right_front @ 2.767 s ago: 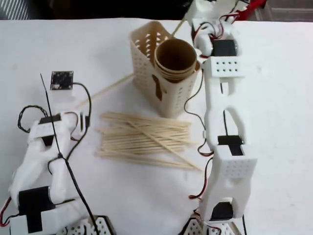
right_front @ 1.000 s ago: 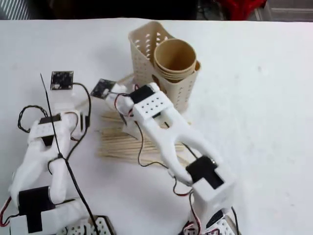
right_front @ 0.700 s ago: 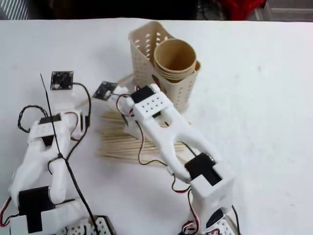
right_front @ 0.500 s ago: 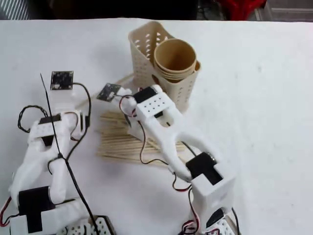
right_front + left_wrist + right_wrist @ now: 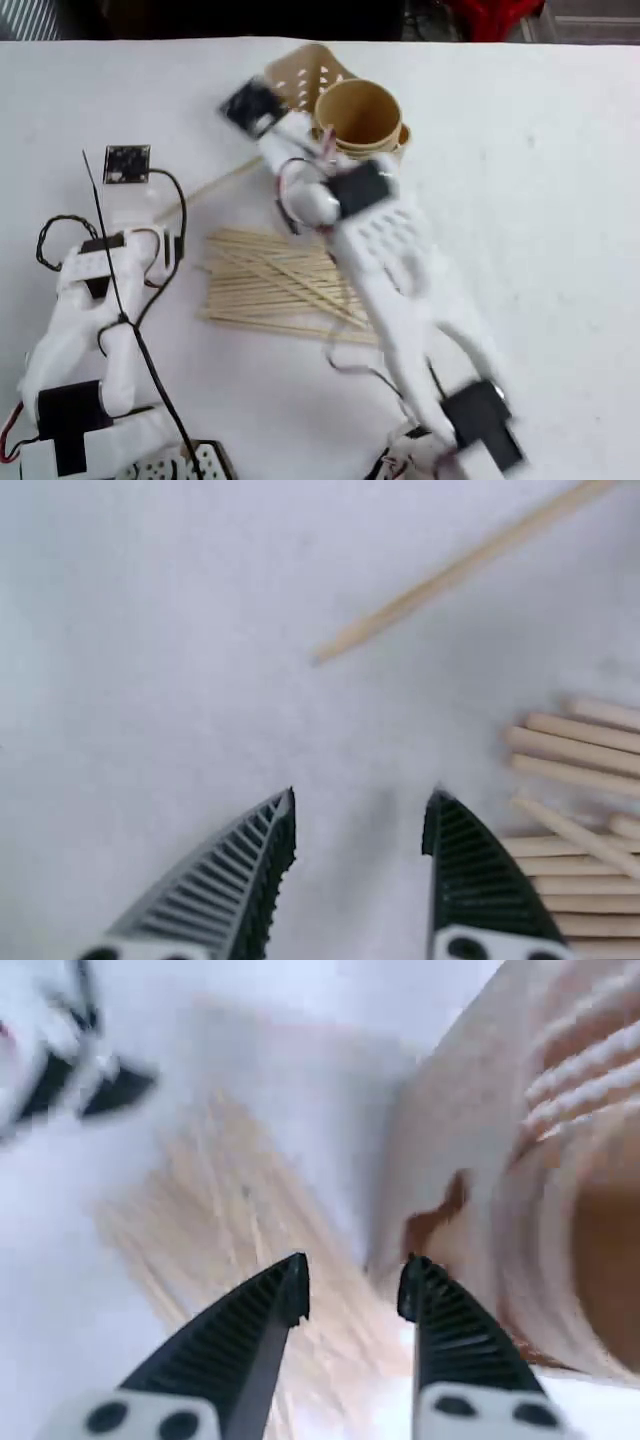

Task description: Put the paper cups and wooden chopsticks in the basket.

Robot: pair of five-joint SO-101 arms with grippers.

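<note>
The paper cups (image 5: 360, 112) sit nested, mouths up, inside the basket (image 5: 298, 72). In front of the basket the wooden chopsticks (image 5: 265, 285) lie piled on the desk (image 5: 560, 200), long axes running along the basket's front face, a few slanted across. One stray chopstick (image 5: 212, 188) lies aslant, a tip pointing toward the basket's base. The right claw (image 5: 355, 1263) hangs beside the basket wall above the pile, partly spread and empty. The left claw (image 5: 362, 797), farther from the basket by the pile's ends, is parted and grips nothing.
</note>
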